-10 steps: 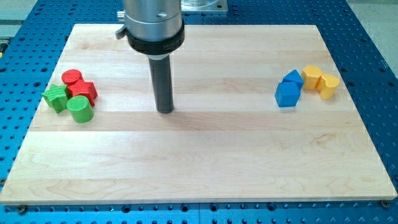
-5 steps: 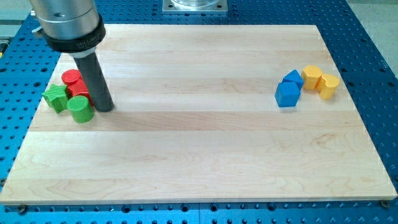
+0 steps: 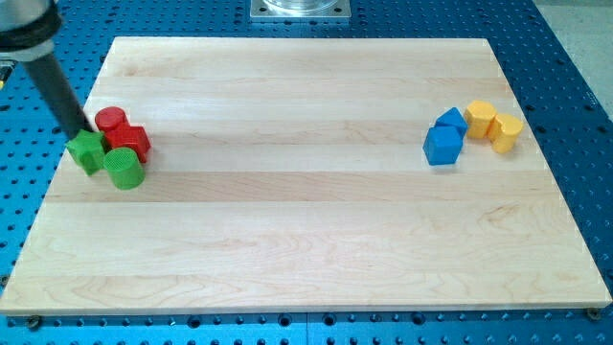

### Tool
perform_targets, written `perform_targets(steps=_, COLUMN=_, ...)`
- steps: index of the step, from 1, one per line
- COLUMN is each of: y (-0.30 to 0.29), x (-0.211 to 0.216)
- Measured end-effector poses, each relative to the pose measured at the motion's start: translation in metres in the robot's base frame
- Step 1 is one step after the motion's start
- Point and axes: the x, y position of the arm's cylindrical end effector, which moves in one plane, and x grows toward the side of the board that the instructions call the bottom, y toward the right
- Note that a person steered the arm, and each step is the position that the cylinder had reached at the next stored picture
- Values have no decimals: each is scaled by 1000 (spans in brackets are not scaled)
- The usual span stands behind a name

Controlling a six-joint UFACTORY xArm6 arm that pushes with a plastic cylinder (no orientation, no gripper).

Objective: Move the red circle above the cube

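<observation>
The red circle (image 3: 111, 120) sits at the view's left of the wooden board (image 3: 306, 182), touching a second red block (image 3: 130, 141) just below and right of it. My tip (image 3: 80, 131) is at the board's left edge, just left of the red circle and above the green star-like block (image 3: 87, 151). A green cylinder (image 3: 124, 168) lies below the red blocks. The blue cube (image 3: 442, 145) stands at the view's right with a second blue block (image 3: 451, 122) behind it.
Two yellow blocks (image 3: 479, 118) (image 3: 505, 132) sit right of the blue pair. A blue perforated table (image 3: 575, 77) surrounds the board. A metal mount (image 3: 300, 9) is at the view's top.
My tip has moved from the board's middle leftward, past the right side of the red and green cluster, to the cluster's upper left. The blocks have barely shifted.
</observation>
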Motion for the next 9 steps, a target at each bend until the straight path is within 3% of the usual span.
perform_targets(steps=2, y=195, x=-56)
perform_targets(steps=3, y=122, x=-57)
perform_targets(steps=4, y=109, x=-94)
perform_targets(steps=5, y=227, x=-105)
perform_targets(steps=6, y=342, x=-102)
perform_targets(steps=7, y=330, x=-69)
perform_targets(steps=9, y=395, x=-41)
